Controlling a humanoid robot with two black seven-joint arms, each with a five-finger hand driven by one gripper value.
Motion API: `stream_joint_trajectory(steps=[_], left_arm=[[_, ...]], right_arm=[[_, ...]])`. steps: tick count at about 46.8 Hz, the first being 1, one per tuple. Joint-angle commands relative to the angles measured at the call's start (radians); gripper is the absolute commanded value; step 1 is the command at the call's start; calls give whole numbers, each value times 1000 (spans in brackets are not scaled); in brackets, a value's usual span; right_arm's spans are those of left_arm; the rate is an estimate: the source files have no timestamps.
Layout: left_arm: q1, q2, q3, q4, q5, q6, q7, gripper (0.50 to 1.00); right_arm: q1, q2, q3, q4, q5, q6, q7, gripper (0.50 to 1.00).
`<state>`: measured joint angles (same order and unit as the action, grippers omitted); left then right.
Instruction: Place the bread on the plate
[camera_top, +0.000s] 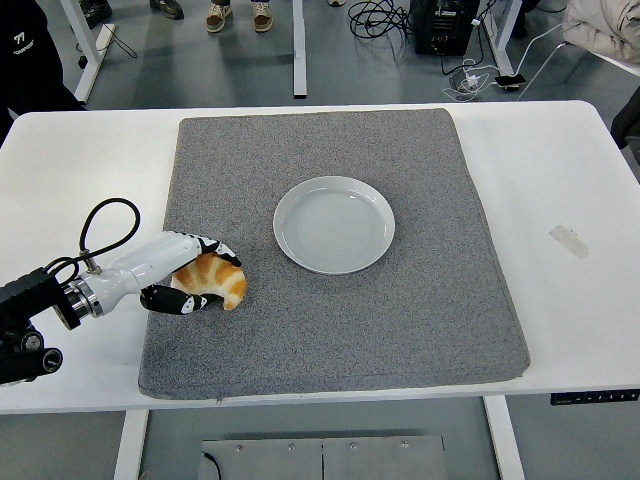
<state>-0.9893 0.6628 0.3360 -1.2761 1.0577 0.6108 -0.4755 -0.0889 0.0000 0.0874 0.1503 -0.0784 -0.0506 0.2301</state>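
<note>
Head view: the left hand comes in from the left edge, low over the left part of the grey mat that covers most of the white surface. Its fingers curl over the top of the bread while the thumb wraps under the near side, so the hand is closed around the bread, pinching it between the two. The bread is a golden, crescent-shaped croissant; it sits at the mat's left side, near the left edge, and whether it rests on the mat or is lifted just off it cannot be told. A black cable loops above the white forearm behind the hand.

The plate is pale grey-white, round and bare, lying flat near the middle of the mat. It is to the right of the bread and a little farther from the robot, apart from it with a strip of mat between them.

A small strip of tape lies on the bare surface to the right of the mat. At the top left corner a dark sleeve of a person shows, and shoes stand on the floor beyond the surface.
</note>
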Motion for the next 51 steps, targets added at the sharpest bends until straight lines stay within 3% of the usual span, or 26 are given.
stream_joint_trajectory(steps=[1,7,18,40,45,51], left_arm=[[0,0,3,0,1,0,-5,500],[-2,1,5,0,1,0,-43,500],[-11,9,-35,-2,1,0,-63,500],[-147,29,-103,3,73,0,-60,500],[-169,6,-106,41,71,0,-55,500],[-190,-86,-101,148,54,0,-51,500]], right_arm=[[0,0,0,0,0,0,0,1000],[0,0,0,0,0,0,0,1000],[0,0,0,0,0,0,0,1000],[0,0,0,0,0,0,0,1000],[0,0,0,0,0,0,0,1000],[0,0,0,0,0,0,0,1000]])
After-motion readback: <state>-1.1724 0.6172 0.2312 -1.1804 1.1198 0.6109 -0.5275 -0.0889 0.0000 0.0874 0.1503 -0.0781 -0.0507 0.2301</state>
